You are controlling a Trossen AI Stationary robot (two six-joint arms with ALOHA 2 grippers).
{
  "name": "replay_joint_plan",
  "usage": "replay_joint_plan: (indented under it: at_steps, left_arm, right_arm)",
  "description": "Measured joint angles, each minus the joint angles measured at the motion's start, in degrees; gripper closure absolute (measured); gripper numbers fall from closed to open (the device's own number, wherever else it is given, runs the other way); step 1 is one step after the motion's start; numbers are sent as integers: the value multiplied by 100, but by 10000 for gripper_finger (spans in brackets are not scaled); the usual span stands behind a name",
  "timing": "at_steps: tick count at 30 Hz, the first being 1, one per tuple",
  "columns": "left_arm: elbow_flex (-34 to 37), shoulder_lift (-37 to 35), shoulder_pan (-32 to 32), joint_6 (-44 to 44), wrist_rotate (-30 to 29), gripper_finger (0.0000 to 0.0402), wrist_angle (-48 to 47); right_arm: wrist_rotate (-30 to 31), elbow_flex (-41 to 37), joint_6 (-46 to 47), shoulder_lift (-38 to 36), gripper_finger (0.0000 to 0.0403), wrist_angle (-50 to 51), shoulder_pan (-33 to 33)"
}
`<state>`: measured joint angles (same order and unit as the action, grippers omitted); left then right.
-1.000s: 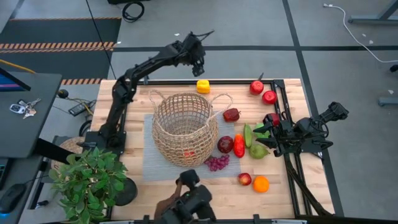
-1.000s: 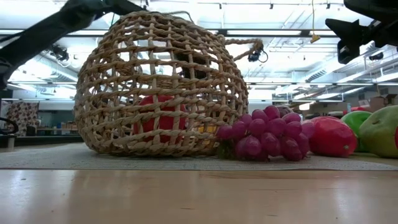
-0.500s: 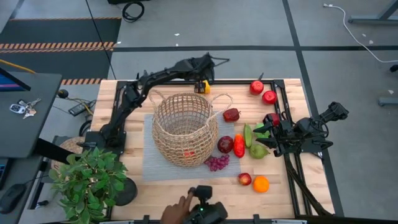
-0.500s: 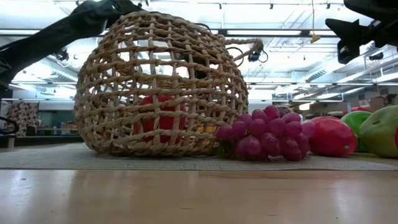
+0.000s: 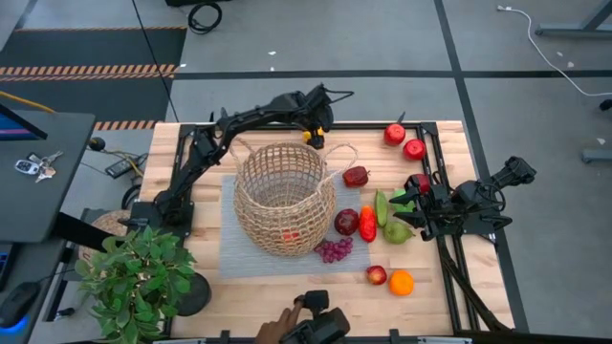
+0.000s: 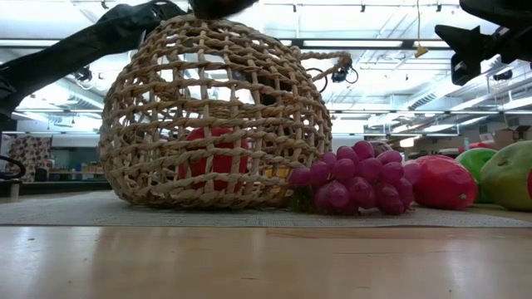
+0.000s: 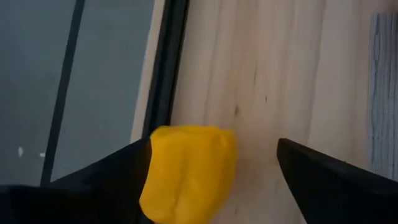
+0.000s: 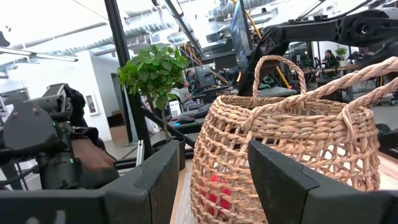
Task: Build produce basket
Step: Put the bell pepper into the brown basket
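The tan wicker basket (image 5: 285, 196) stands upright on a grey mat, with a red fruit (image 6: 212, 154) inside it. The yellow pepper (image 7: 189, 171) lies on the wood by the table's far edge, beyond the basket. My left gripper (image 5: 313, 122) is low over the pepper and open, one finger on each side (image 7: 212, 146). My right gripper (image 5: 413, 208) waits open at the table's right, by the green pears (image 5: 390, 218), facing the basket (image 8: 292, 149). Grapes (image 5: 333, 250), dark red fruits (image 5: 346, 222), red apples (image 5: 404, 141) and an orange (image 5: 402, 283) lie to the right of the basket. My left gripper stands astride the yellow pepper from above. One finger (image 7: 106, 180) lies right against the pepper's side (image 7: 155, 174), and I cannot tell whether it touches. The other finger (image 7: 329, 180) is well clear. The pepper rests on the table.
A black rail (image 7: 168, 68) runs along the far edge just behind the pepper. A potted plant (image 5: 134, 277) stands at the near left corner. A person's hand with a dark device (image 5: 306, 330) is at the near edge. Bare wood lies left of the mat.
My left gripper has come down from high over the far edge and moved toward the yellow pepper, ending low around it. The person's hand and device at the near edge have shifted to the right. The basket and fruit have stayed put.
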<state>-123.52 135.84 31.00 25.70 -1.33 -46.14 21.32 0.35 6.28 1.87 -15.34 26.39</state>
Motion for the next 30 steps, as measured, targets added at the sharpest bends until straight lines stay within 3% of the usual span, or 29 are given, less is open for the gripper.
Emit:
replay_joint_plan:
  at_steps: [9, 23, 30]
  left_arm:
    - [203, 41, 3, 221, -325, 44, 239]
    - [201, 200, 30, 198, -297, 46, -54]
    - [181, 164, 18, 350, -184, 80, -561]
  right_arm:
    - [2, 0, 0, -2, 206, -4, -2]
    - [0, 2, 0, -2, 206, -5, -1]
    - [0, -1, 0, -2, 206, -4, 1]
